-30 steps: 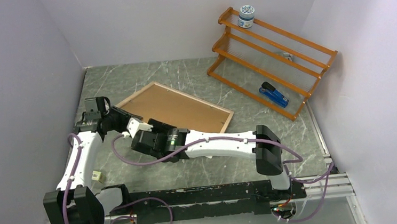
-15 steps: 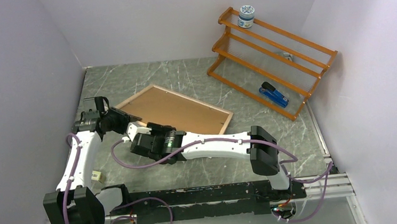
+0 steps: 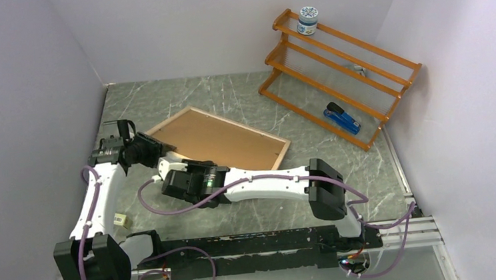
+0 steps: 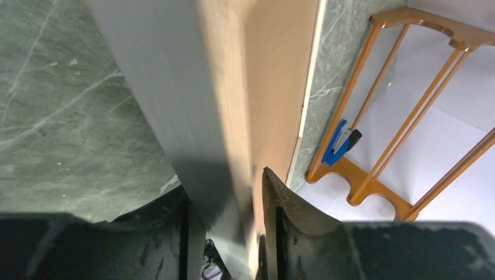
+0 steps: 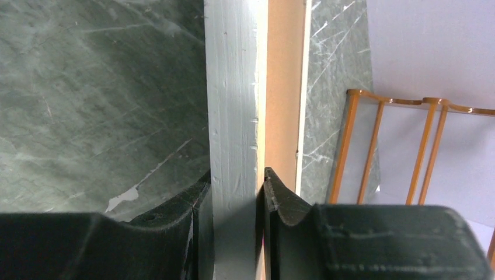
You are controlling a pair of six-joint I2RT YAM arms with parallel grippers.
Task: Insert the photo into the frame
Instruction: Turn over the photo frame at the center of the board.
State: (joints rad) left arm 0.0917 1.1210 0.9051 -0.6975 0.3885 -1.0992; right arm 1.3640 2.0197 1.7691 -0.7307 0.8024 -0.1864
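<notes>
Since a second ago the right gripper has hardly moved, but its jaws have closed in; the frame itself hasn't shifted.

The frame (image 3: 242,122) is held tilted, back-up, with its gripped end off the table (image 3: 162,100), between the rack and the arm bases, with the brown backing panel (image 3: 222,137) seated in the wood rim. The photo isn't visible in any view (could be under the panel, can't tell).

Both grippers are at the frame end farthest from the rack. The right gripper (image 5: 233,186) is clamped across the rim, one finger on the white face and one on the wood side. The left gripper (image 4: 225,198) is opening to let go of the same rim just beside it.

My read is a two-arm lift or flip of the frame. To do it well:
- keep the right wrist steady as the left gripper lets go, so the rim and pane don't twist
- pivot on the edge nearest the rack and keep that edge down
- don't push the frame toward the rack
- the right grip is at one end, so go slowly (long lever, it'll sag)
</notes>
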